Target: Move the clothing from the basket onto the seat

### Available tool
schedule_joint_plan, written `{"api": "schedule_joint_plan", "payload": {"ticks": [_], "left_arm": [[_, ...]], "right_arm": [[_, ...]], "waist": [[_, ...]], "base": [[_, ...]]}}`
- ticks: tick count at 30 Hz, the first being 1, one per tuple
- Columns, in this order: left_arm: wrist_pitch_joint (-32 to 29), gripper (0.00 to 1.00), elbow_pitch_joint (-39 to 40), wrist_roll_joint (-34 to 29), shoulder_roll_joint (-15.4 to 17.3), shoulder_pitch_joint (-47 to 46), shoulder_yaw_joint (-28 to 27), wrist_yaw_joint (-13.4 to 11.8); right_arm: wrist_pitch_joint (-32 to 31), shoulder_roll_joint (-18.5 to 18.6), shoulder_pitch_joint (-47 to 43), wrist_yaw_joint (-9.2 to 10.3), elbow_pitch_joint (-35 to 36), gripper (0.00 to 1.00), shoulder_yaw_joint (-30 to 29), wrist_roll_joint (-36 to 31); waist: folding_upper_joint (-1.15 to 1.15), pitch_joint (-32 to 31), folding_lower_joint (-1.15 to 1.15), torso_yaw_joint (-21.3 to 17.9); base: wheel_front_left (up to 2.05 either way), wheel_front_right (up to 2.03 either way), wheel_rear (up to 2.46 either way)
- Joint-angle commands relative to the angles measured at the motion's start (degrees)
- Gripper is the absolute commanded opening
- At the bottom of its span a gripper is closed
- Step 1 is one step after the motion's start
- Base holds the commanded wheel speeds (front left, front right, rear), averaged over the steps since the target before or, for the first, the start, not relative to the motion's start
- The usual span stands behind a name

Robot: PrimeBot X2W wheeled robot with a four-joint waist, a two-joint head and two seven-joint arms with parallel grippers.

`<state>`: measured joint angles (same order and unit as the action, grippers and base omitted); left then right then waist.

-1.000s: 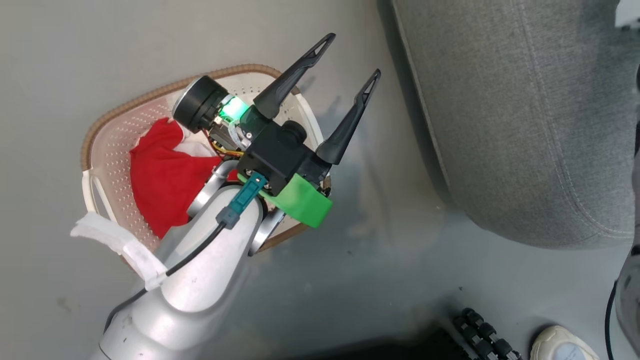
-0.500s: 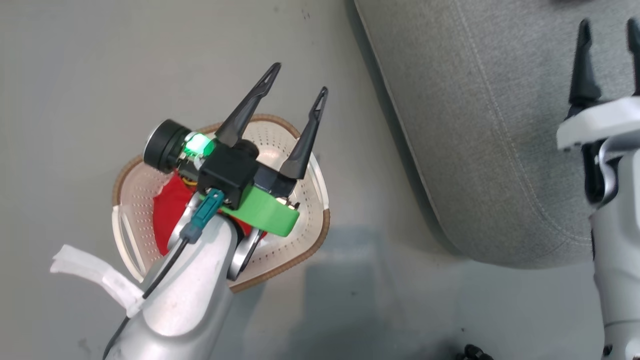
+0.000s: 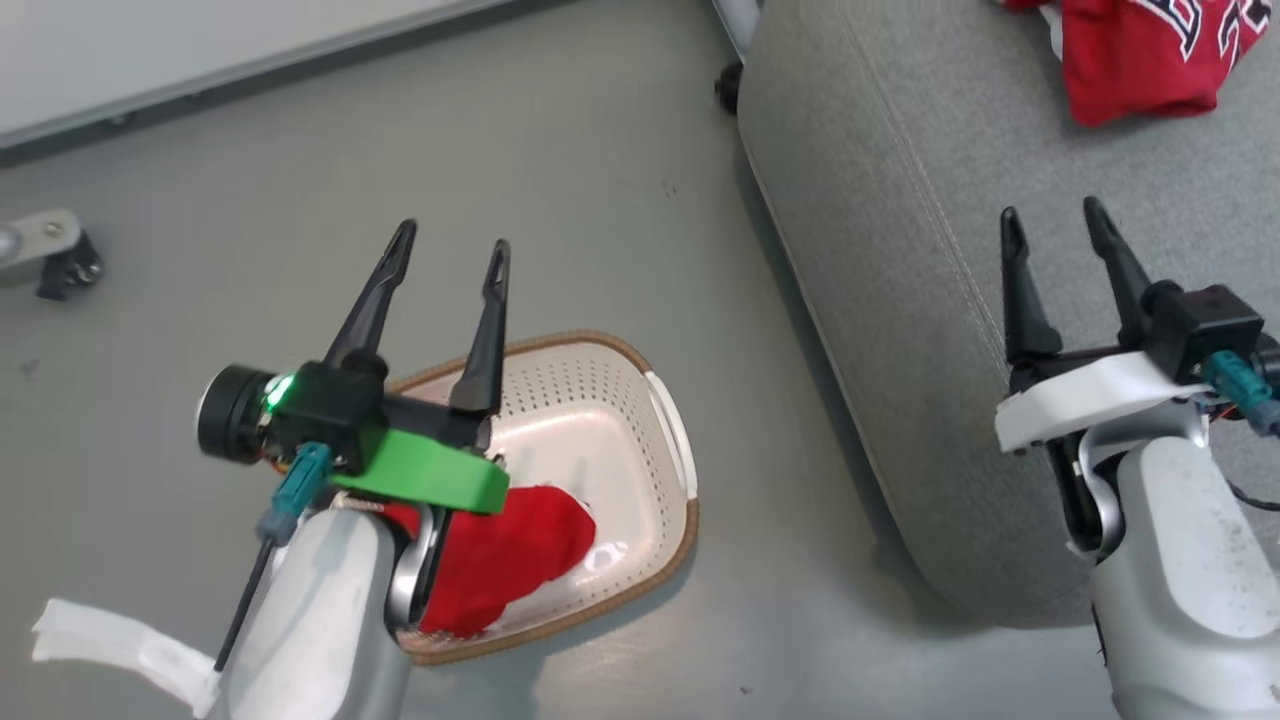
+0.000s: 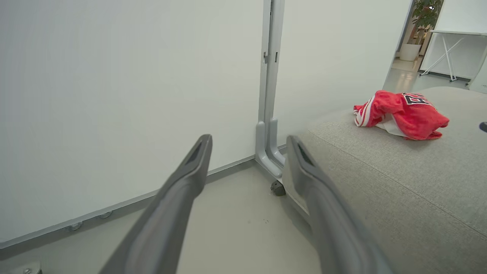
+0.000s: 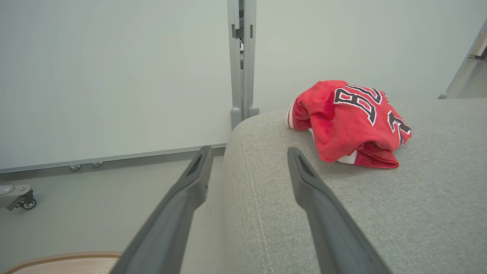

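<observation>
The cream perforated basket [image 3: 655,400] with a brown rim stands on the floor, and a red garment [image 3: 510,555] lies in its near end, partly hidden by my left arm. A red jersey with black lettering [image 3: 1140,50] [image 4: 403,118] [image 5: 350,121] lies bunched on the grey seat [image 3: 900,200] [image 5: 418,213] [image 4: 399,182]. My left gripper [image 3: 450,245] [image 4: 247,146] hovers open and empty above the basket's far left rim. Over the seat's near edge my right gripper [image 3: 1050,225] [image 5: 247,156] is open and empty, short of the jersey. A strip of the basket rim [image 5: 64,255] appears in the right wrist view.
A white partition wall [image 4: 114,95] with a grey post [image 4: 268,76] and castor [image 3: 728,88] stands behind the seat. Another castor foot [image 3: 45,250] sits on the grey floor [image 3: 500,130] at far left. A white strap [image 3: 110,645] hangs off my left forearm.
The head camera has swung, so the whole view shifted and the jersey on the seat came into sight. My left gripper now points away past the basket rim; the right gripper sits lower in view.
</observation>
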<state>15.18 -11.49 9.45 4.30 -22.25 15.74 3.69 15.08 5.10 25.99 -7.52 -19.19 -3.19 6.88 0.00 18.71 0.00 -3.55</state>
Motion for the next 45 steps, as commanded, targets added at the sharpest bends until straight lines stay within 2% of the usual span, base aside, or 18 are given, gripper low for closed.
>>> {"api": "schedule_joint_plan", "payload": {"ticks": [1, 11, 19, 35, 45], "left_arm": [[-0.1, 1.0, 0.1, -0.1, -0.1, 1.6, -0.9, -0.3], [-0.1, 1.0, 0.3, -0.8, -0.4, 7.4, -9.1, -0.2], [-0.1, 1.0, 1.0, -1.7, -0.7, 11.9, -12.9, 0.5], [-0.1, 1.0, 2.3, -3.2, -1.2, 18.8, -13.5, 1.4], [-0.1, 1.0, 3.6, -4.2, -1.3, 21.3, -13.2, 1.2]], "right_arm": [[0.1, 0.0, -1.3, 0.06, 0.7, 1.0, 0.1, -0.5], [0.1, -1.6, -5.1, 0.06, 4.5, 1.0, 3.6, 0.3], [0.1, -2.1, -9.4, 0.06, 6.0, 1.0, 6.1, 0.3], [0.1, -2.1, -21.2, 0.06, 11.1, 1.0, 7.0, 2.4], [0.1, -2.1, -24.8, 0.06, 13.0, 1.0, 8.6, 2.7]], "waist": [[0.0, -4.3, 0.0, 3.4], [0.0, -9.2, 0.0, 7.9], [0.0, -12.8, 0.0, 9.5], [0.0, -18.5, 0.0, 11.2], [0.0, -19.3, 0.0, 11.1]], "base": [[0.0, 0.0, 0.0], [0.0, 0.0, 0.0], [0.0, 0.0, 0.0], [0.0, 0.0, 0.0], [0.0, 0.0, 0.0]]}}
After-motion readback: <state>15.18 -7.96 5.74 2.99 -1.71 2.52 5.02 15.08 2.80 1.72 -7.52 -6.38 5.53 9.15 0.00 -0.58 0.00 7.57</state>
